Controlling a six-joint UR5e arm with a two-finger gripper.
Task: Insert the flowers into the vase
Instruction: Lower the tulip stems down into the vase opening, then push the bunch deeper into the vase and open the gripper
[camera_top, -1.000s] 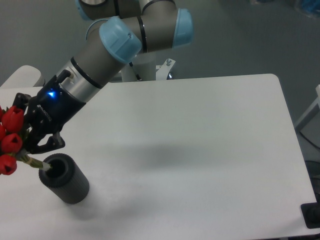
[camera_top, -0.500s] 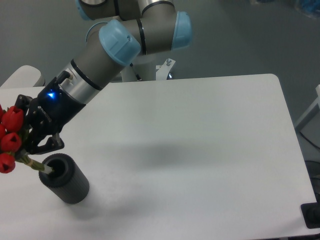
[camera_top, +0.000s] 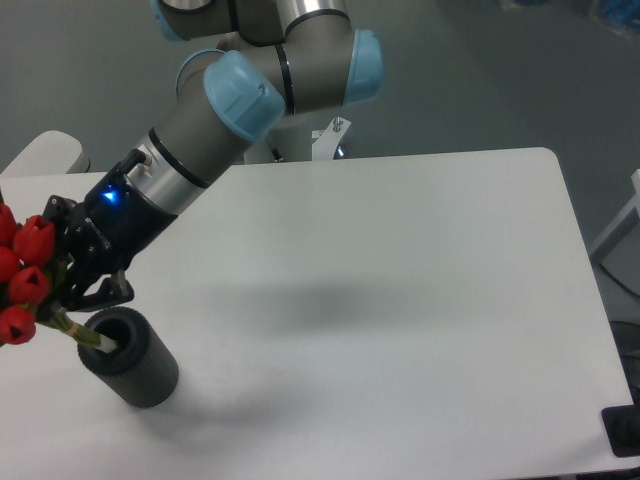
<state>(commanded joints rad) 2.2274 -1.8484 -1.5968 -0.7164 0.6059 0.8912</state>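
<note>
The gripper (camera_top: 72, 285) hung high over the left end of the white table (camera_top: 400, 300), its dark fingers clamped on the stems of the flowers (camera_top: 25, 280). The red buds stuck out to the far side of the hand, right against the left edge of the view, so part of the bunch was cut off and I could not count it. The bunch lay tilted, heads up and away from the hand, stems slanting down toward the table.

Below the hand stood the vase (camera_top: 130, 356), a dark ribbed cylinder, upright on the table. The pale cut ends of the stems reached the near rim of its hollow top and seemed to dip just inside; how deep they went I could not tell. The lower finger showed just above the vase's rim in the view, and that rim was the one thing right in the stems' way.

A blue light (camera_top: 110, 196) glowed on the wrist just behind the hand. The grey arm with its light blue joint caps (camera_top: 240, 95) ran up and away from the hand toward its base beyond the table's back edge. Up behind the hand, past the table's corner, a pale rounded object (camera_top: 45, 152) showed. Far across the table from the hand, at the lower right corner, sat a small dark thing (camera_top: 624, 432).
</note>
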